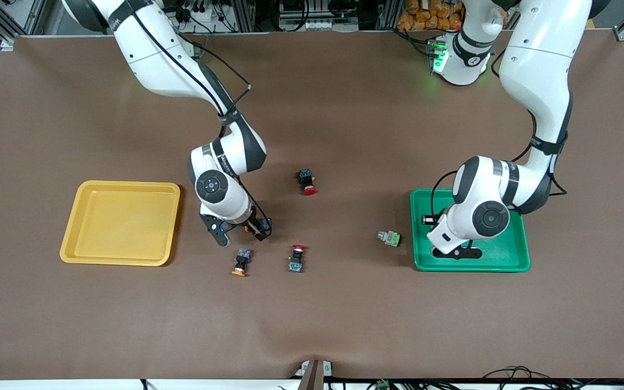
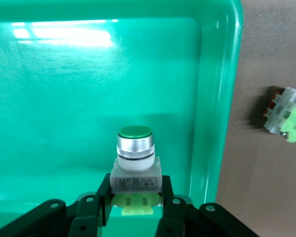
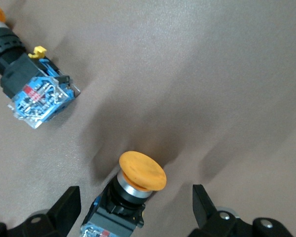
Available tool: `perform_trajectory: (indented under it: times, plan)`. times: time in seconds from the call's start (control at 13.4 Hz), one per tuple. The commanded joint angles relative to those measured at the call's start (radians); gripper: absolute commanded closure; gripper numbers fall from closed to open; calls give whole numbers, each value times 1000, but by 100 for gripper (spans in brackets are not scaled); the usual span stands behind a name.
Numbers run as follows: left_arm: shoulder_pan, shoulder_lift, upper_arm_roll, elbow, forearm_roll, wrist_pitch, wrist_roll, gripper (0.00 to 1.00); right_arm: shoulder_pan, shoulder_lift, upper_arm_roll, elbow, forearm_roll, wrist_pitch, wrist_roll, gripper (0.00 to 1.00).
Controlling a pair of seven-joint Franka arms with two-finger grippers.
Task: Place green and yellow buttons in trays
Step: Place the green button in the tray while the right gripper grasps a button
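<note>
My left gripper (image 1: 455, 251) is over the green tray (image 1: 512, 260), shut on a whitish-grey switch with a green cap (image 2: 134, 165), held upright low over the tray floor (image 2: 64, 98). The second green switch (image 1: 389, 238) lies on the table just beside that tray, toward the right arm's end; it also shows in the left wrist view (image 2: 287, 118). My right gripper (image 1: 254, 229) is open and down at the table, its fingers (image 3: 65, 207) on either side of a dark switch with an orange-yellow cap (image 3: 140, 174). The other yellow switch (image 1: 241, 261) lies close by, nearer the front camera. The yellow tray (image 1: 121, 222) is empty.
Two dark switches with red caps lie on the table: one (image 1: 306, 181) farther from the front camera than my right gripper, one (image 1: 297, 257) beside the loose yellow switch. The brown mat is flat at its front edge (image 1: 290, 336).
</note>
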Motion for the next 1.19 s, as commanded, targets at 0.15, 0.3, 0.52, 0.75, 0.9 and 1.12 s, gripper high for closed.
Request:
perform_trajectory:
  times: [0.15,0.3,0.52,0.75,0.9,1.12]
  plan:
    - [5,2,-6,-15,16,29,1,0,18,-1,-3,-8,-26,16,39,40]
    - [20,-1,-6,-12,16,29,3,0,23,-1,-3,-8,-64,15,39,86]
    - [13,-13,-9,9,13,23,4,0,15,-5,-3,-8,-116,3,23,100]
    - [2,-13,-11,44,15,21,48,0,-11,-22,-3,38,-135,-94,-58,99]
    - [-16,-11,-11,69,12,21,62,0,-46,-45,-3,107,-135,-244,-180,97]
    - [-50,1,-12,107,4,30,66,0,-161,-97,-1,141,-133,-372,-422,97]
